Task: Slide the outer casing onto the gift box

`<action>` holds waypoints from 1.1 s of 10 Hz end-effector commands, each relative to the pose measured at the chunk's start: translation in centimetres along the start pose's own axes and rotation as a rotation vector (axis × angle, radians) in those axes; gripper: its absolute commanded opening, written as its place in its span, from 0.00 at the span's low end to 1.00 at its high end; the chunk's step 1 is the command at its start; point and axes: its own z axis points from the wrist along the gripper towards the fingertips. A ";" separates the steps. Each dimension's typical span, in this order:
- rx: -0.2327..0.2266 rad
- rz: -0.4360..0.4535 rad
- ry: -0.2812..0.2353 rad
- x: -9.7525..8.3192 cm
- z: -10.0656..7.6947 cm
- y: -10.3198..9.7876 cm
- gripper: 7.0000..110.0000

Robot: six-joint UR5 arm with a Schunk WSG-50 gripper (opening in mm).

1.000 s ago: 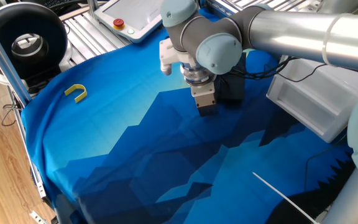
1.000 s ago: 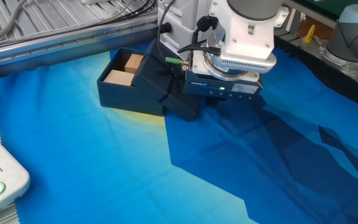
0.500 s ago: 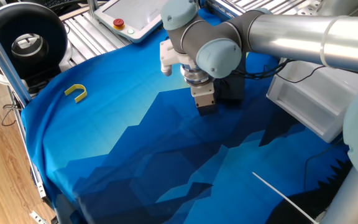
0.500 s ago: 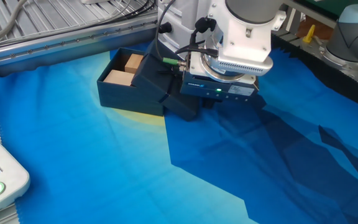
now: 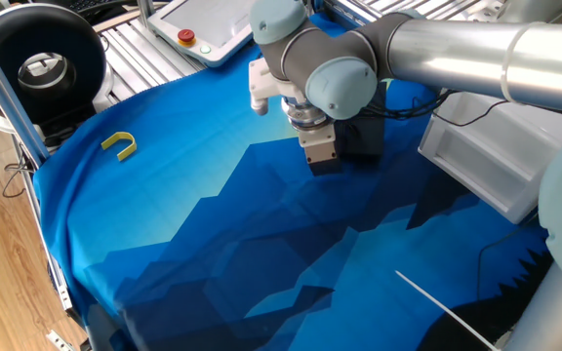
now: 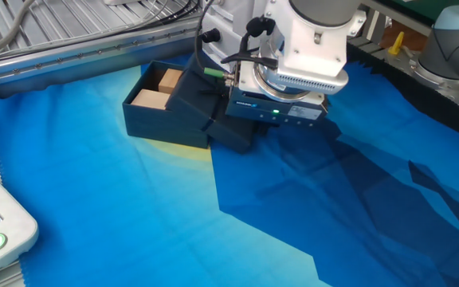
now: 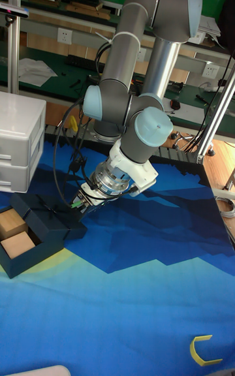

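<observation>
Your pincer (image 6: 241, 127) sits low over the desk (image 6: 134, 215), pressed against the near end of the outer casing (image 6: 205, 112). In the other fixed view its body, with a small green light on the side, hides the fingertips, so you cannot tell whether the pincer is spread or closed, or whether it grips the casing or merely touches it. In one fixed view the pincer (image 5: 322, 161) points down at the blue cloth with the dark casing (image 5: 361, 136) just behind it.

The casing lies partly over the gift box (image 6: 154, 100), covering the end nearest the pincer. A thin ribbon cross shows on its top in the tall fixed view (image 7: 46, 214). The far end of the gift box (image 7: 16, 242) sticks out uncovered, and you can see two tan blocks (image 6: 159, 89) inside it, side by side.

A white bin (image 5: 486, 161) stands on the desk's edge just beyond the casing in one fixed view. A small yellow U-shaped piece (image 5: 119, 145) lies well apart from the casing, near the cloth's other edge. A white drawer unit (image 7: 19, 141) stands behind the gift box in the tall fixed view.
</observation>
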 end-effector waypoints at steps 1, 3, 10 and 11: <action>0.017 0.010 0.013 0.0 -0.8 -0.8 0.00; 0.042 0.009 0.030 0.3 -1.0 -1.5 0.00; -0.026 0.000 0.033 0.4 -2.1 -1.5 0.00; -0.041 0.005 0.023 0.0 -1.6 -1.1 0.00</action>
